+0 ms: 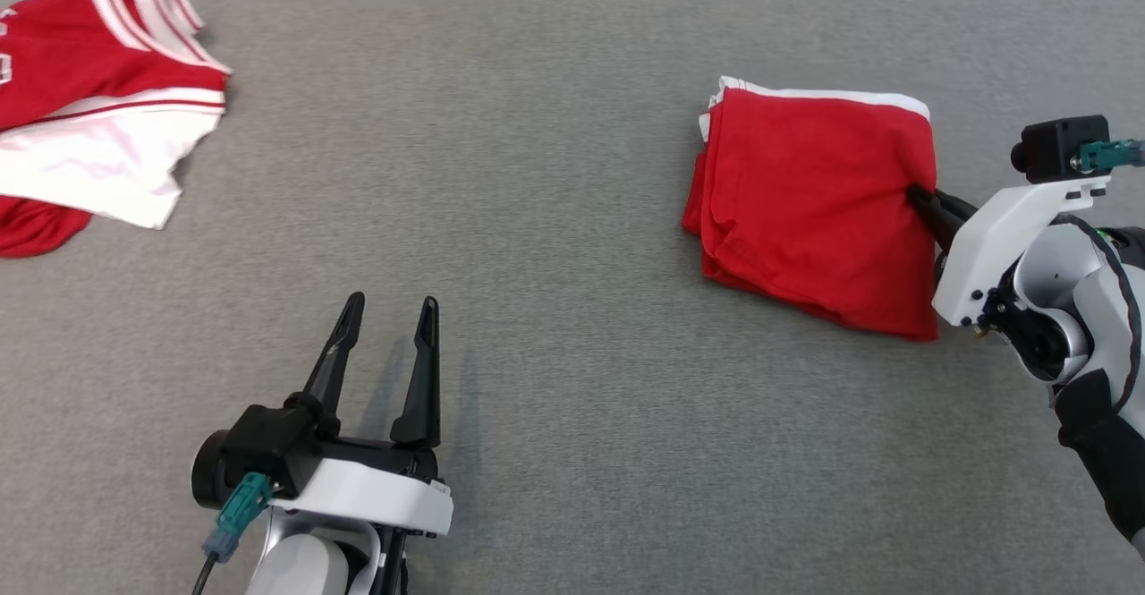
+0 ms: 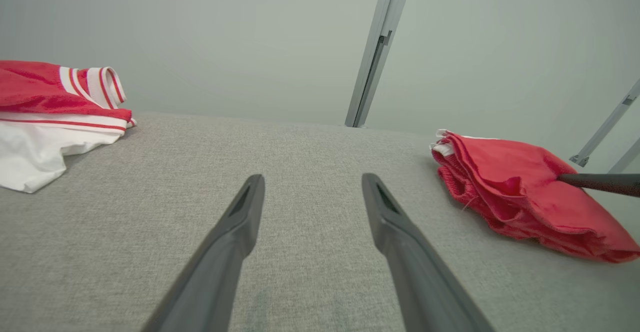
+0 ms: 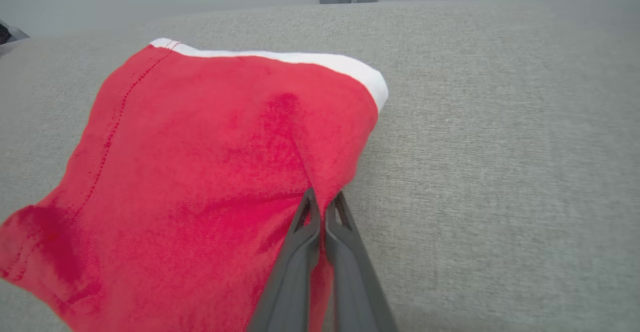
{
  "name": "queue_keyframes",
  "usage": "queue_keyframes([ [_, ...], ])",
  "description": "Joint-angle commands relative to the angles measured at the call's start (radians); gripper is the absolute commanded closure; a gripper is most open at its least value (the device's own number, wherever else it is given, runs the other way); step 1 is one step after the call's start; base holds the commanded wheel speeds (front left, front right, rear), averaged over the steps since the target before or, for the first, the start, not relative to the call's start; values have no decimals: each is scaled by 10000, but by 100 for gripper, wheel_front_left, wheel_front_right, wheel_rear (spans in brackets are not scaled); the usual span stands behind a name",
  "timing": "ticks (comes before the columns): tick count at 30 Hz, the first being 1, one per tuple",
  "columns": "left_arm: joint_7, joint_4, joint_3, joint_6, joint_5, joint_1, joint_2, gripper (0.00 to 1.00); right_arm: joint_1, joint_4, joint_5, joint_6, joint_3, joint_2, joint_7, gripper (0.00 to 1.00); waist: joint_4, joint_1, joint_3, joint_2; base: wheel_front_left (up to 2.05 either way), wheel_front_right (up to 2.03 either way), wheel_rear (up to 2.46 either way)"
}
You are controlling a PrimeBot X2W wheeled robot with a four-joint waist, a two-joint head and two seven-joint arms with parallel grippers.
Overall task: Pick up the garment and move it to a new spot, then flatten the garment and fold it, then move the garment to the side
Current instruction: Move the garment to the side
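Jaws pressed together on the right gripper (image 3: 324,199), a pinched ridge of red cloth between the two dark fingertips, at the right-hand edge of the garment (image 3: 200,172). Cloth tented up toward the grip, creased from the fingertips into the middle of the top layer. Garment red, folded into a rough stacked rectangle, white band along the far edge, stitched hem down one side, several layers fanned at the left edge in the left wrist view. Lying on the right half of the grey fabric-covered table (image 1: 572,353). Pale right forearm (image 1: 1011,228) reaching in from the right side of the head view, small black camera (image 1: 1060,148) on the wrist.

Nearer the robot and well apart from the garment, left gripper (image 1: 391,304), jaws spread wide, nothing between them, fingers pointing away over bare grey fabric. Not touching the table but well above it. Far left, toward the table's back edge, second garment (image 1: 98,103), crumpled, red and white with striped ribbed trim. Beyond the table, plain pale wall (image 2: 200,37) and slanted metal post (image 2: 375,47).
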Motion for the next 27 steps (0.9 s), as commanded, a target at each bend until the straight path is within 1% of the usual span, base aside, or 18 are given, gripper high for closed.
queue_keyframes([
  [1,-22,-20,80,-47,79,-169,89,0,-169,55,8,1,0,-3,-127,100,-823,0,214,0,0,0,0],
  [9,-10,124,4,-288,432,-608,391,0,-609,450,234,1,311,426,-813,100,-2932,0,700,0,0,0,0],
  [11,35,129,-53,-305,510,-739,484,0,-655,526,348,1,393,531,-997,100,-3330,0,809,0,0,0,0],
  [14,142,79,-184,-325,596,-865,556,0,-676,698,528,1,496,594,-1258,100,-3697,0,920,0,0,0,0],
  [17,288,-89,-252,-286,687,-969,647,0,-795,842,718,1,680,687,-1516,100,-3899,0,1071,0,0,0,0],
  [20,360,-286,-303,-272,720,-1014,718,0,-993,981,822,1,766,602,-1688,100,-3841,0,1195,0,0,0,0],
  [23,405,-515,-320,-227,785,-1070,777,0,-1224,1150,802,1,873,365,-1822,100,-3615,0,1333,0,0,0,0],
  [27,458,-876,-393,-126,873,-1159,778,0,-1688,1444,622,1,990,-195,-1800,100,-3155,0,1537,0,0,0,0],
])
